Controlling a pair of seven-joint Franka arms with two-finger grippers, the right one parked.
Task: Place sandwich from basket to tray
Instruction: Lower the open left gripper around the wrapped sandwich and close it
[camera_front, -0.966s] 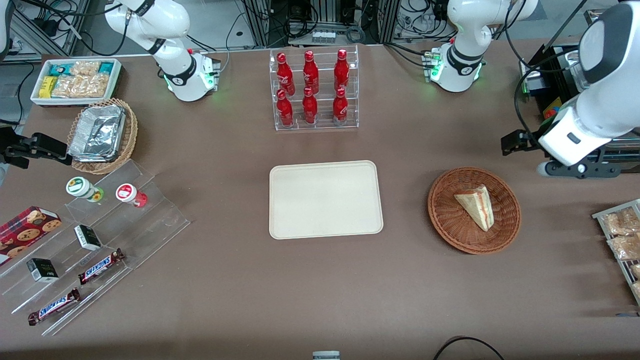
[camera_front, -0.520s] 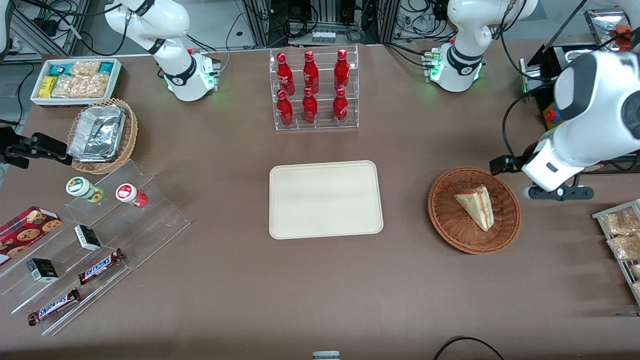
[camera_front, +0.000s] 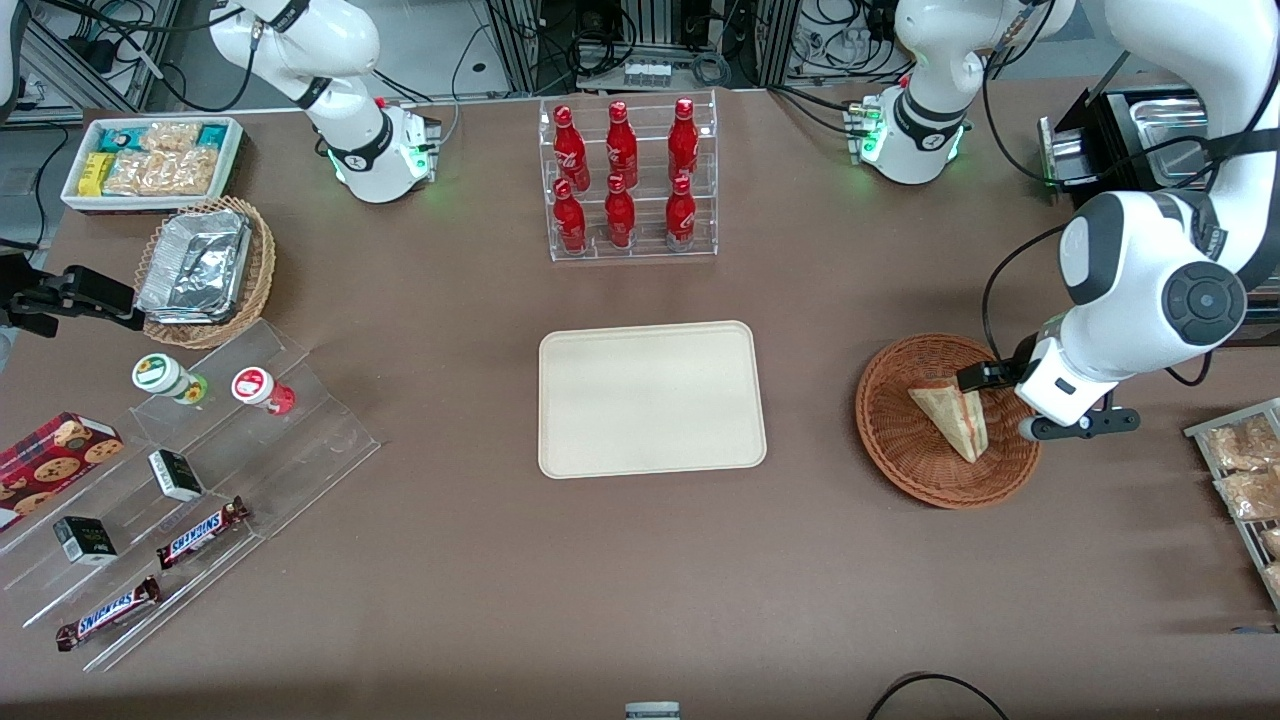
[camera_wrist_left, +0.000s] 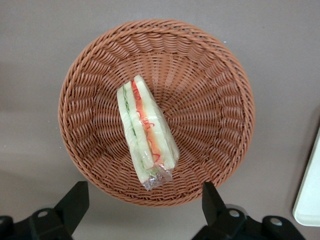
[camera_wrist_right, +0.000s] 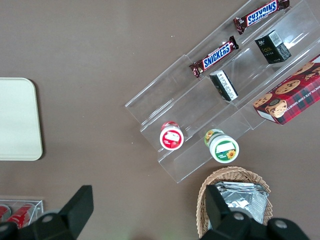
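The sandwich (camera_front: 952, 414), a clear-wrapped wedge with red and green filling, lies in the round reddish-brown wicker basket (camera_front: 893, 430). The left wrist view looks straight down on the sandwich (camera_wrist_left: 146, 135) in the basket (camera_wrist_left: 210, 100). My left gripper (camera_front: 1040, 405) hovers over the basket's rim toward the working arm's end of the table. It (camera_wrist_left: 141, 196) is open wide, with only bare table just outside the basket rim between its fingers. The cream tray (camera_front: 650, 400) lies flat at mid-table with nothing on it; its corner (camera_wrist_left: 309, 200) shows beside the basket.
A clear rack of red bottles (camera_front: 628, 180) stands farther from the front camera than the tray. Snack packets (camera_front: 1245, 480) lie at the working arm's end. Toward the parked arm's end are a foil-filled tan basket (camera_front: 205, 270), a white bin (camera_front: 150, 160) and an acrylic snack stand (camera_front: 190, 480).
The left arm has swung in from the table's end and lowered toward the basket; its gripper now hangs over the basket's rim. The sandwich, basket and tray have not moved.
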